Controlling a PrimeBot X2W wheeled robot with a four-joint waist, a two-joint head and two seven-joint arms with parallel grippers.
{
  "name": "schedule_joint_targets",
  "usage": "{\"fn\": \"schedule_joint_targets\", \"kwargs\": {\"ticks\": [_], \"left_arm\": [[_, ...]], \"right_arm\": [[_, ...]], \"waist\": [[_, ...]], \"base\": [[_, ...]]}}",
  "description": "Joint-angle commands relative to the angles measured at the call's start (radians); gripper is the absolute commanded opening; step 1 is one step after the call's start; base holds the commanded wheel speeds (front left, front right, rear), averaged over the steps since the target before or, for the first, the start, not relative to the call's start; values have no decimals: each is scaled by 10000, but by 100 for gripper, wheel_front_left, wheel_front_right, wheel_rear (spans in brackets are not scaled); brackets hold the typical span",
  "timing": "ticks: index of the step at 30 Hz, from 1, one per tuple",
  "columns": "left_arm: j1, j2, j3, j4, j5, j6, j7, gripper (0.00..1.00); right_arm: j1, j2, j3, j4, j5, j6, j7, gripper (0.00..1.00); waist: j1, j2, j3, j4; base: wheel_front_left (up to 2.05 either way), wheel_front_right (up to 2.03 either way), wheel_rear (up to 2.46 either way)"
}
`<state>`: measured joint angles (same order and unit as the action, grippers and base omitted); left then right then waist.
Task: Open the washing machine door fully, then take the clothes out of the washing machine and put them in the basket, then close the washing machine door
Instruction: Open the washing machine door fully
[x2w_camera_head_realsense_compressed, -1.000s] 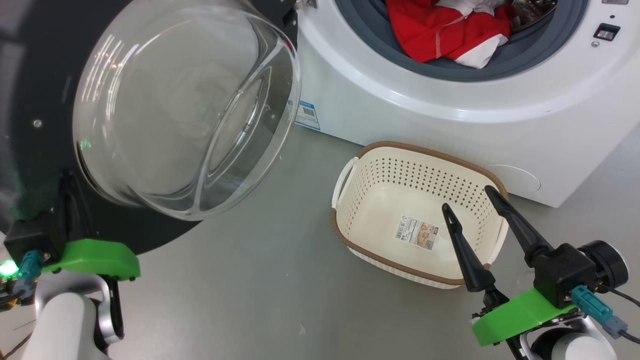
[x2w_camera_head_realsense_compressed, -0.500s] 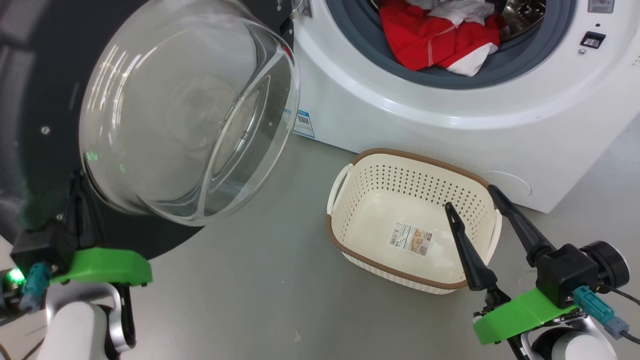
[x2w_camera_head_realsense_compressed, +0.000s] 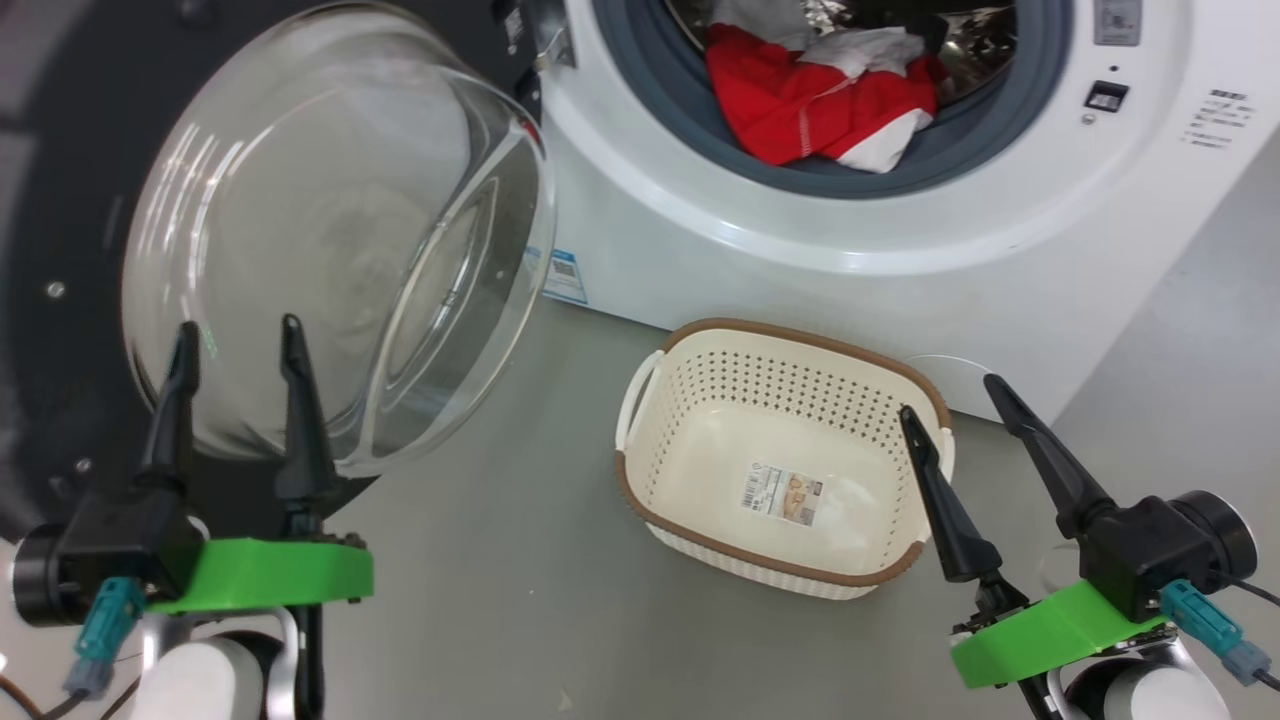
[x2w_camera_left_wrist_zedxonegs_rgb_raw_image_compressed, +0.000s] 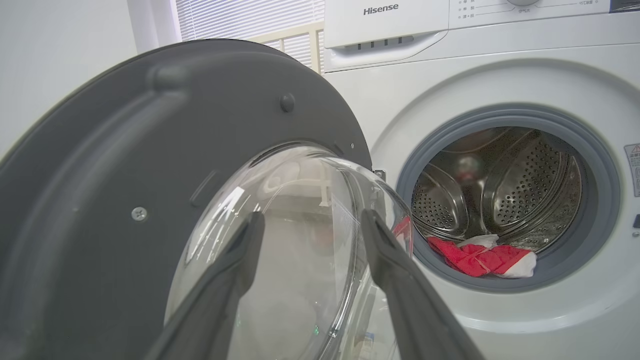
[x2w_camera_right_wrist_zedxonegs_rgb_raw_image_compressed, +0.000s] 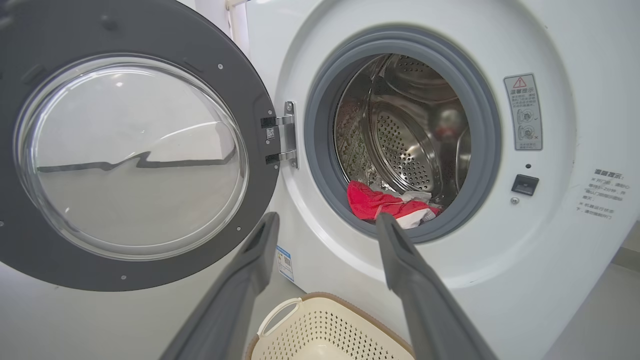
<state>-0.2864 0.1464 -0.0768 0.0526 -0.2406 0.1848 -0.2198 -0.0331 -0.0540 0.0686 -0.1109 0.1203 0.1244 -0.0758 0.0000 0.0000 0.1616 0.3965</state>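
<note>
The washing machine stands ahead with its door swung wide open to the left. Red and white clothes lie at the front of the drum. The cream basket sits empty on the floor in front of the machine. My left gripper is open with nothing in it, just before the door's glass bowl. Near the basket's right end my right gripper is open, holding nothing.
Grey floor stretches between the open door and the basket. A small blue label sits low on the machine's front. The door latch slot is right of the drum opening. A white wall and a blind stand behind the door.
My left gripper has opened and moved right in the view. The camera has shifted, so the machine and basket sit further left and lower. The right gripper stays as before.
</note>
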Motion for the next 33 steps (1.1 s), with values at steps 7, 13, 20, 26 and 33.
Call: {"fn": "schedule_joint_targets", "kwargs": {"ticks": [7,13,20,26,33], "left_arm": [[240,287,-207,-1114,-183,-508,297,100],[460,162,-447,-1411,-650,-879,453,100],[588,62,-567,-1466,-1358,-1379,600,100],[681,131,-543,-1189,-1665,-1654,464,100],[1006,221,-386,-780,-1639,-1634,70,100]], "right_arm": [[-328,36,-81,83,299,63,-525,100],[-339,36,-233,348,405,63,-842,100],[-357,37,-336,606,410,63,-1066,100],[-376,37,-448,884,450,63,-1321,100],[-261,37,-483,1143,574,63,-1569,100]], "waist": [[0,0,-251,-867],[0,0,-370,-1560],[0,0,-421,-2296],[0,0,-479,-3106],[0,0,-676,-4034]], "base": [[0,0,0],[0,0,0],[0,0,0],[0,0,0],[0,0,0]]}}
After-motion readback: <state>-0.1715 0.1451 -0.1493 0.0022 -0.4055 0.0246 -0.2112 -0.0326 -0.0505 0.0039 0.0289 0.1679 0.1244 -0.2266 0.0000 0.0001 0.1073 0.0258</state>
